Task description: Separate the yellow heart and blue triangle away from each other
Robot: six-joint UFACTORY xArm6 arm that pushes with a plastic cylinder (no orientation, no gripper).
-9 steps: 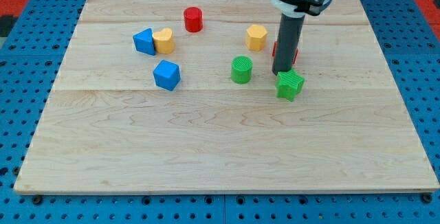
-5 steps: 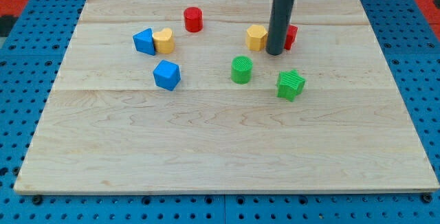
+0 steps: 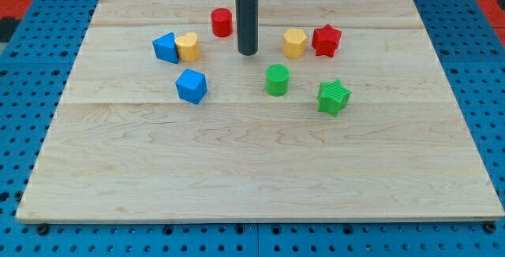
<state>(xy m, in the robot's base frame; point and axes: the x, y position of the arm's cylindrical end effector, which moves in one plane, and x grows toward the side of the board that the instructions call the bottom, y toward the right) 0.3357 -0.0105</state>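
Observation:
The yellow heart [image 3: 188, 46] and the blue triangle [image 3: 166, 47] sit touching side by side at the upper left of the wooden board [image 3: 260, 178], the triangle on the left. My tip [image 3: 248, 53] rests on the board right of the heart, about a block and a half away, and just below and right of the red cylinder [image 3: 222, 22]. It touches no block.
A blue cube [image 3: 191, 85] lies below the pair. A yellow hexagon [image 3: 294, 42] and red star [image 3: 326, 40] sit right of my tip. A green cylinder [image 3: 277, 80] and green star [image 3: 333, 97] lie lower right.
My tip has moved left and up the view, from beside the green star past the yellow hexagon to near the red cylinder. The red star is now uncovered. It has moved up the view, away from the green star; no other block has moved.

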